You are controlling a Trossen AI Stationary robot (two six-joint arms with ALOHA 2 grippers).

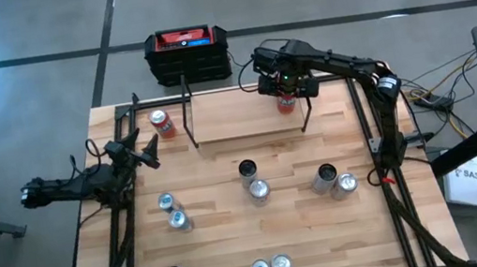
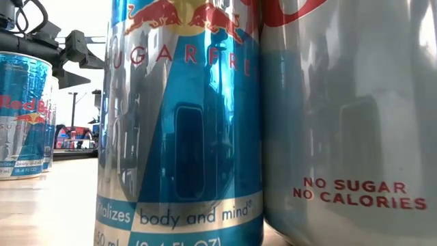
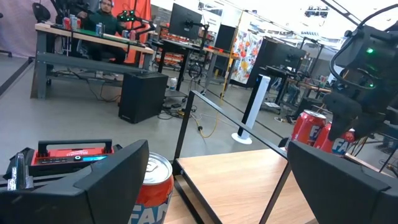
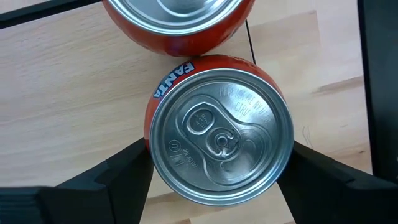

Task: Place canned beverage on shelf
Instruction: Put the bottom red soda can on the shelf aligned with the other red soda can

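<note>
Over the far right end of the shelf, the right gripper reaches straight down and clasps a red Fanta can between its two dark fingers. The can is upright, orange-red on its side with white lettering, and its silver top with the pull tab is unopened. It sits over the light wood board, at the shelf's right rear corner beside a thin black post. A second red can stands just behind it, very close or touching.

At the shelf's left end another red can stands on the table, near the left gripper, which hovers beside it with its fingers spread apart and nothing between them.

Behind the shelf, off the table edge, sits a black box with a red top. Silver and blue cans are scattered over the nearer half of the table, well apart from the shelf; two of them fill the low view. A person sits at a desk far back in the room.
</note>
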